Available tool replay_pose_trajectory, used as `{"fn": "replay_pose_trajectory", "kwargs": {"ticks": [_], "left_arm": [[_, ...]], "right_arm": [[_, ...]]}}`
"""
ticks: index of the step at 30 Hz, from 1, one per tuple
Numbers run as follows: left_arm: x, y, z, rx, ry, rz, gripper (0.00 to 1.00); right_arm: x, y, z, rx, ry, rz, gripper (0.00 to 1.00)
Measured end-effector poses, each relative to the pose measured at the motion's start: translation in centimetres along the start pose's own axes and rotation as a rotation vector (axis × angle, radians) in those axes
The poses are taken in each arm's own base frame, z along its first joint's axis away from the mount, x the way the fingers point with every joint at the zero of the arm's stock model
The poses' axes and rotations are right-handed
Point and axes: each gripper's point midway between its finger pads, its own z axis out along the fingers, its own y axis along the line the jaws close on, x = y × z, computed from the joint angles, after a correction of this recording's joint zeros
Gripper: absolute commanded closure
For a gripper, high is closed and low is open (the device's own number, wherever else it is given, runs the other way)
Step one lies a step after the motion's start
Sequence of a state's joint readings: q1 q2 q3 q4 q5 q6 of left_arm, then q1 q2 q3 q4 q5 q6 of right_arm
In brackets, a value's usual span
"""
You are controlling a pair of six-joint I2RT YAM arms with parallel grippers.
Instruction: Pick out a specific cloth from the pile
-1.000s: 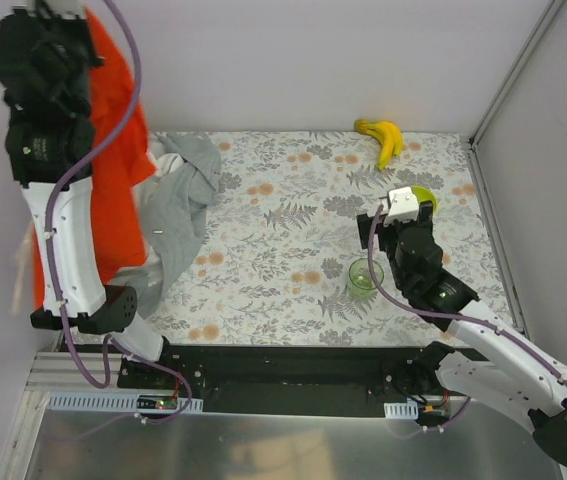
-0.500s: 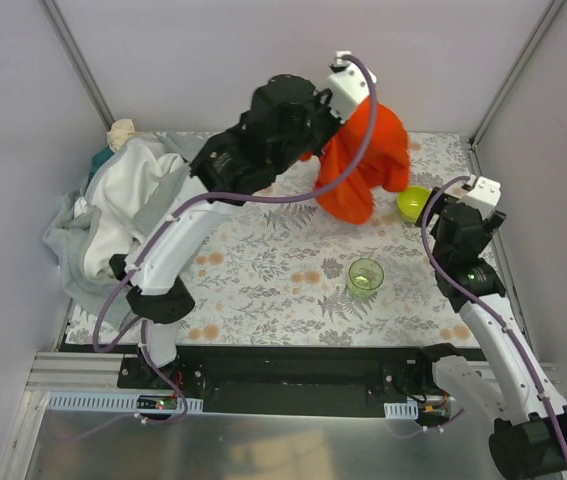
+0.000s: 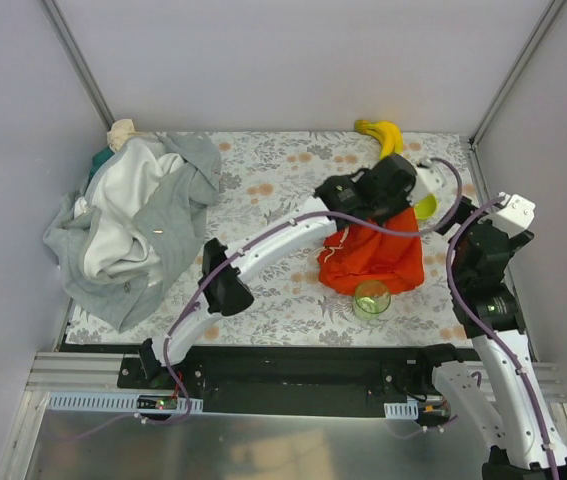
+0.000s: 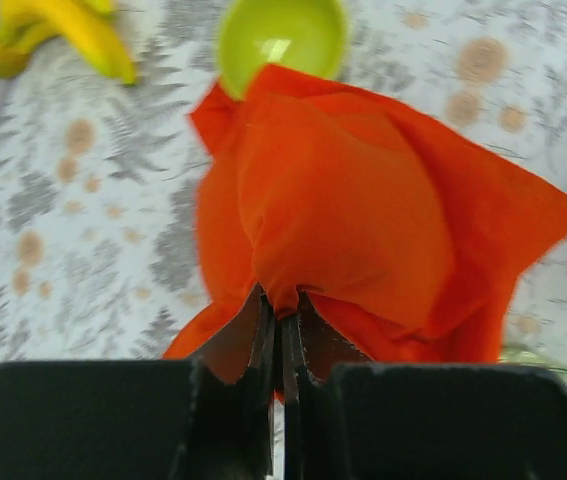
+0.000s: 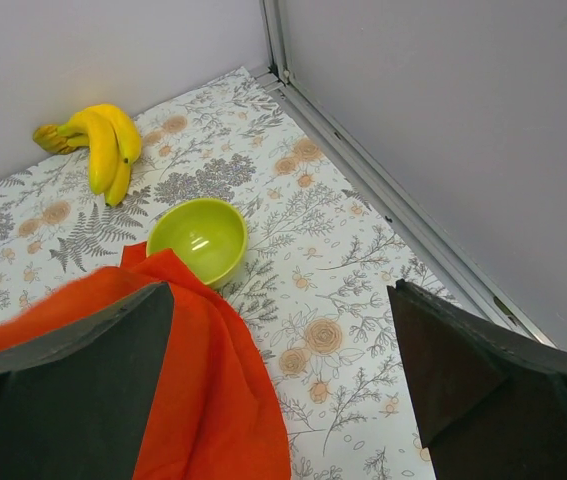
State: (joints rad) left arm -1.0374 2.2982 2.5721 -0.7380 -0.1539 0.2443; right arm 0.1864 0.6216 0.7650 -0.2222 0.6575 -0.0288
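Observation:
The orange-red cloth point(image 3: 375, 260) lies bunched on the flowered table at centre right, its white drawstring showing on its left side. My left gripper point(image 3: 395, 192) reaches over it and is shut on a fold of the cloth point(image 4: 353, 210), fingertips point(image 4: 263, 320) pinched together. The cloth point(image 5: 203, 400) also fills the lower left of the right wrist view. The pile point(image 3: 128, 225) of grey and white garments lies at the far left. My right gripper point(image 5: 283, 400) is open and empty, raised at the right edge point(image 3: 503, 225).
A lime green bowl point(image 3: 425, 205) sits just behind the cloth, also in both wrist views point(image 4: 281, 40) point(image 5: 198, 238). A clear green cup point(image 3: 371, 298) stands at the cloth's front edge. Bananas point(image 3: 383, 135) lie at the back. Walls close in at the right.
My left arm has swung the cloth from high at the left, across the table, and lowered it onto the table beside the bowl and cup. My right arm drew back to the right.

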Motion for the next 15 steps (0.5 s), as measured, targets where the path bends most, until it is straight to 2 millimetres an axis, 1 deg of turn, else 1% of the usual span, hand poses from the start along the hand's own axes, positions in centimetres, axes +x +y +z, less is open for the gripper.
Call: {"fn": "replay_pose_trajectory", "kwargs": {"ticks": [1, 3, 4, 6, 7, 9, 10, 11, 12, 13, 14, 15], "left_arm": [[0.5, -2.1, 1.2, 0.040, 0.013, 0.020, 1.00], [1.1, -5.5, 2.5, 0.095, 0.025, 0.055, 1.00], [1.4, -7.5, 3.0, 0.125, 0.032, 0.060, 1.00], [1.6, -9.5, 3.6, 0.152, 0.028, 0.058, 1.00], [1.6, -9.9, 3.7, 0.161, 0.026, 0.058, 1.00], [1.4, -10.4, 3.8, 0.183, 0.016, 0.051, 0.86], [1.4, -10.6, 3.8, 0.193, 0.014, 0.049, 0.77], [1.4, -10.8, 3.9, 0.201, 0.012, 0.047, 0.72], [1.6, -10.9, 4.0, 0.207, 0.016, 0.046, 0.71], [2.1, -11.2, 4.2, 0.214, 0.027, 0.046, 0.73], [2.7, -11.4, 4.4, 0.224, 0.043, 0.047, 0.80], [3.4, -11.7, 4.6, 0.235, 0.061, 0.048, 0.90]], "right_arm": [[-0.1, -0.1, -0.1, 0.003, -0.003, 0.002, 0.01], [-0.2, -0.4, -0.3, 0.011, -0.007, 0.003, 0.01], [-0.2, -0.8, -0.4, 0.025, -0.009, 0.003, 0.01], [-0.3, -2.3, -0.7, 0.082, -0.013, -0.005, 0.01], [-0.5, -2.7, -0.8, 0.096, -0.020, -0.003, 0.01], [-0.9, -2.8, -0.9, 0.102, -0.030, 0.003, 0.01], [-1.0, -2.8, -0.9, 0.102, -0.032, 0.004, 0.01], [-1.0, -2.9, -1.0, 0.103, -0.031, 0.001, 0.01], [-1.1, -3.0, -0.9, 0.110, -0.033, 0.000, 0.01], [-1.1, -3.2, -0.9, 0.120, -0.033, -0.001, 0.01], [-1.1, -3.4, -0.9, 0.131, -0.033, -0.005, 0.01], [-1.1, -3.6, -0.8, 0.141, -0.034, -0.006, 0.01]]}}
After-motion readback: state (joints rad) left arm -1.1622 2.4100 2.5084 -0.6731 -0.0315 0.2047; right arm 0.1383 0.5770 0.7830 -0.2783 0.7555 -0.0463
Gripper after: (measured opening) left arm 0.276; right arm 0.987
